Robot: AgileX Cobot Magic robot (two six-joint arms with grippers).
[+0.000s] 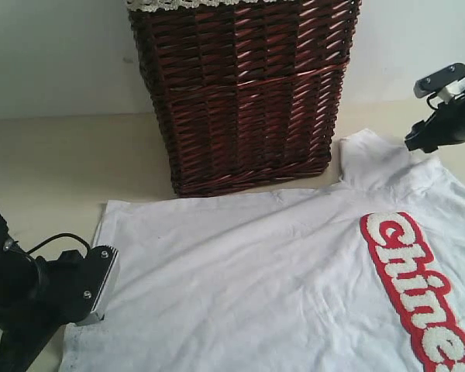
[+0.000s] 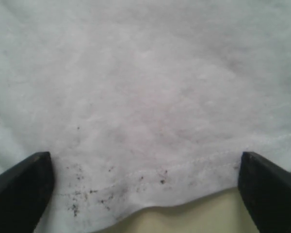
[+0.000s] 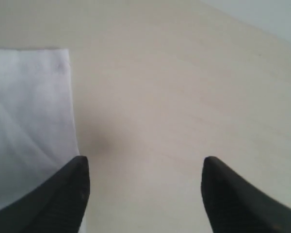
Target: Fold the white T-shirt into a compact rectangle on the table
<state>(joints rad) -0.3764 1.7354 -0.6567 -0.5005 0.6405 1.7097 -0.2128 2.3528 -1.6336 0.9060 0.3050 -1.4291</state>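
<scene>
The white T-shirt (image 1: 263,271) lies spread flat and open on the pale surface (image 1: 54,163), unfolded, with only shallow wrinkles across the cloth. Fuzzy white letters outlined in red (image 1: 418,294) run across its chest. One short sleeve (image 1: 372,159) sticks out from the shirt's body, also flat.

The left jaws are at the shirt's hem (image 2: 150,179), released and spread wide. One tip stands at each side of a stretch of hem dotted with small dark specks (image 2: 75,206), and no cloth is pinched between them. The left arm (image 1: 31,294) rests low at that hem corner.

The right jaws are just off the sleeve's edge, parted over bare surface and grasping nothing. The right arm (image 1: 449,124) hangs above the sleeve.

A dark brown wicker basket (image 1: 244,93) with white lace trim (image 1: 194,4) stands just beside the shirt's far edge.
</scene>
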